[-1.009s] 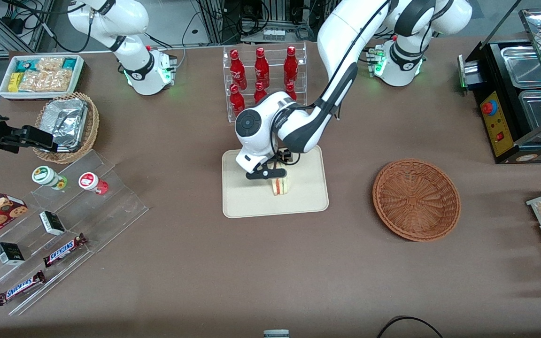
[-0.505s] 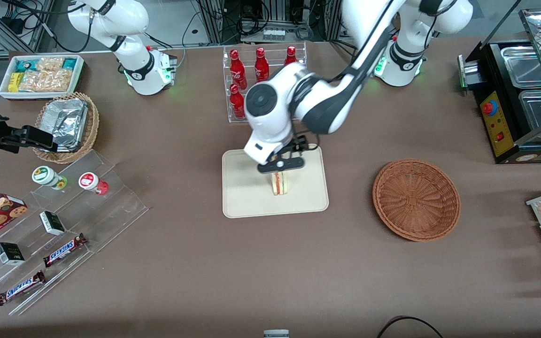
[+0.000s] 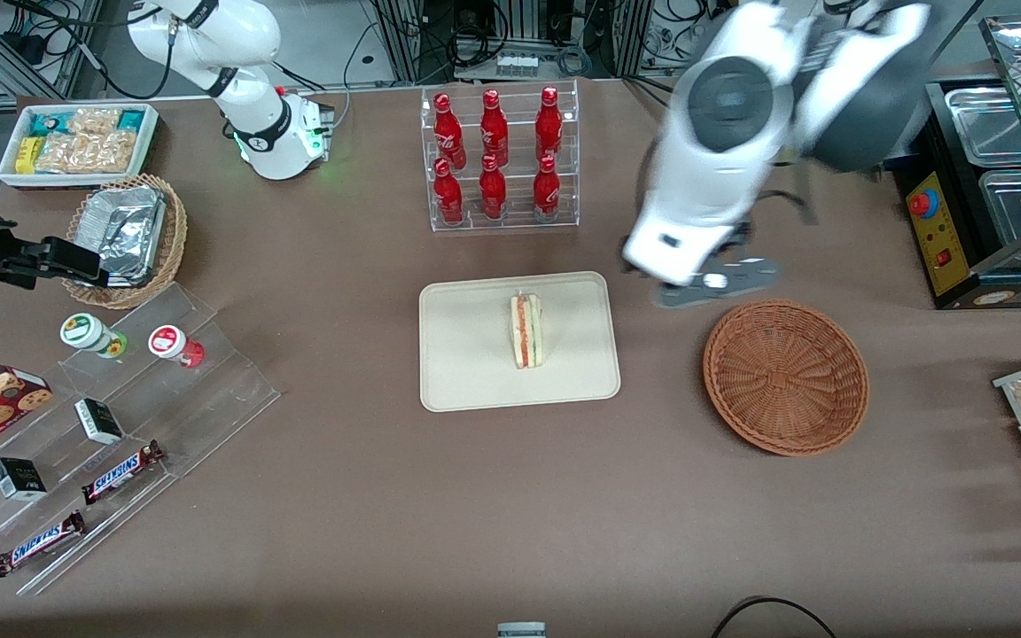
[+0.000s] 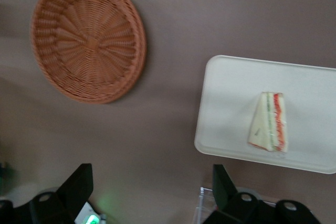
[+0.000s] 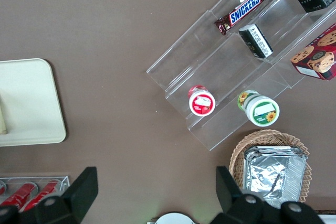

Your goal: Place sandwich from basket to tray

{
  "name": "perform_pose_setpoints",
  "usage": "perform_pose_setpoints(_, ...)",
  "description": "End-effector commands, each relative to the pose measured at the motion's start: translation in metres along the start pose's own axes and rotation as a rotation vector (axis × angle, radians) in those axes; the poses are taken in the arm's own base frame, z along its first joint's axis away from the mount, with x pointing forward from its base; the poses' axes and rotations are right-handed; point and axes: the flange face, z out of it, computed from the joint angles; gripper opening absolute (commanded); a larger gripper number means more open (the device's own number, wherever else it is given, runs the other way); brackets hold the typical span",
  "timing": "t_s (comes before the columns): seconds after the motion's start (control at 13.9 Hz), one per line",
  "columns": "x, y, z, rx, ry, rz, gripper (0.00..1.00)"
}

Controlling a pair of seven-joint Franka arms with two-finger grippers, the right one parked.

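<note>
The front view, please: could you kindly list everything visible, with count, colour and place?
sandwich: one, white with red filling, on the tray
tray: one, cream, table middle
basket: one, reddish-brown, empty, toward the working arm's end
bottles: six, red, in a clear rack
foil container: one, silver, in a tan basket
snack box: one, red
chocolate bars: two, on a clear stand
jars: two, on that stand
end effector: one, open, empty, above the table beside the basket
</note>
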Motion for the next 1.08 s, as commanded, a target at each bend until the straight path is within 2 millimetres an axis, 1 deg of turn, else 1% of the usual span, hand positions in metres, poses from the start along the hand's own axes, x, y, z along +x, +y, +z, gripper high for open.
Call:
perform_pose_setpoints(0.0,0.002,-0.056,-0.015,-0.006,-0.014,0.046,1.00)
perform_pose_setpoints(0.07,0.004,-0.081,-0.021,-0.012,-0.021,0.067,1.00)
perform_pose_setpoints(0.14,0.000,-0.099,-0.030,-0.017,-0.019,0.102,1.00)
perform_pose_setpoints(0.22,-0.002,-0.117,-0.032,-0.020,-0.023,0.127,1.00)
perform_pose_setpoints(0.29,-0.002,-0.139,-0.035,-0.028,-0.023,0.137,1.00)
perform_pose_setpoints(0.36,-0.008,-0.150,-0.036,-0.033,-0.022,0.155,1.00)
perform_pose_setpoints(0.43,-0.010,-0.164,-0.037,-0.040,-0.017,0.158,1.00)
perform_pose_setpoints(0.58,-0.016,-0.181,-0.047,-0.060,0.010,0.144,1.00)
perform_pose_setpoints(0.65,-0.018,-0.189,-0.049,-0.063,0.014,0.154,1.00)
perform_pose_setpoints(0.72,-0.016,-0.195,-0.048,-0.060,0.012,0.198,1.00)
perform_pose_setpoints(0.86,-0.005,-0.220,-0.045,-0.066,0.010,0.228,1.00)
perform_pose_setpoints(0.94,-0.001,-0.221,-0.044,-0.065,0.011,0.226,1.00)
perform_pose_setpoints(1.01,0.004,-0.218,-0.043,-0.065,0.002,0.227,1.00)
